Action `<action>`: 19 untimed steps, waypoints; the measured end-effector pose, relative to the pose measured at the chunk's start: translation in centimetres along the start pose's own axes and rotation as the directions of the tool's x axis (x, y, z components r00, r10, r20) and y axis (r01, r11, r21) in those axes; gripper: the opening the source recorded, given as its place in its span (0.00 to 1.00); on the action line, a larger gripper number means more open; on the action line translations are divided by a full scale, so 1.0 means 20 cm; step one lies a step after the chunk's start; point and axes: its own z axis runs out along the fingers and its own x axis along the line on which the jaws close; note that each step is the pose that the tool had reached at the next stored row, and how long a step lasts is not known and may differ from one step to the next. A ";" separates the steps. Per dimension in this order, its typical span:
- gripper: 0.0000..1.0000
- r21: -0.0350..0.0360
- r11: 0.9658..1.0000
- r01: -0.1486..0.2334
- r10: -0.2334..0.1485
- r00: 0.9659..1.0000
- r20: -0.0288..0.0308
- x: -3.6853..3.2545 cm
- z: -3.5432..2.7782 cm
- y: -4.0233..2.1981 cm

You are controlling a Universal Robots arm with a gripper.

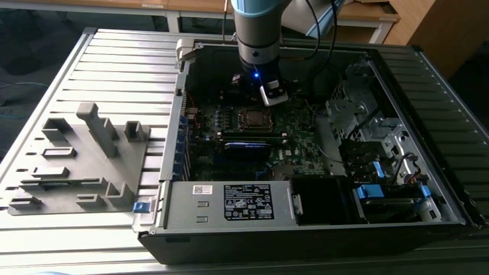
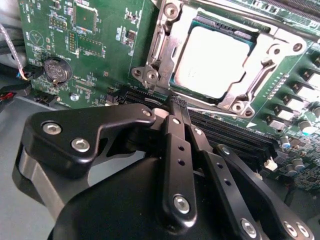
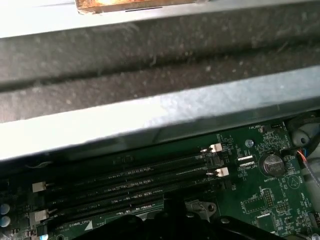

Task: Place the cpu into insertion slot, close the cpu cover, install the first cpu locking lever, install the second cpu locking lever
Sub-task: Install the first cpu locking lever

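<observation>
- Silver-grey metal is the top of the cpu (image 2: pixel 212 62); you can see it sitting in its slot on the green board (image 2: pixel 115 65).
- The shiny cpu cover (image 2: pixel 161 50) goes all round the cpu like a frame. It looks to be lying flat on it, but from this side you cannot be quite sure.
- Your gripper (image 2: pixel 178 103) is black. Its two fingers are pressed together and hold nothing.
- The tips are near one edge of the cpu cover, just by the long black memory slots (image 2: pixel 235 135).
- A round coin battery (image 2: pixel 56 70) sits on the board, well apart from the cpu.
- In the exterior view the arm (image 1: pixel 256 34) reaches down into the open computer case (image 1: pixel 306 243). A grey rack (image 1: pixel 84 154) lies to the exterior view's left of the case.
</observation>
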 end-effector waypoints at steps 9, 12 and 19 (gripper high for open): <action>0.11 0.000 1.000 -0.001 0.001 1.000 0.000 -0.004 -0.032 0.007; 0.11 0.000 1.000 -0.002 0.002 1.000 0.000 -0.004 -0.032 0.008; 0.11 -0.001 1.000 -0.005 0.005 1.000 0.001 -0.003 -0.039 0.009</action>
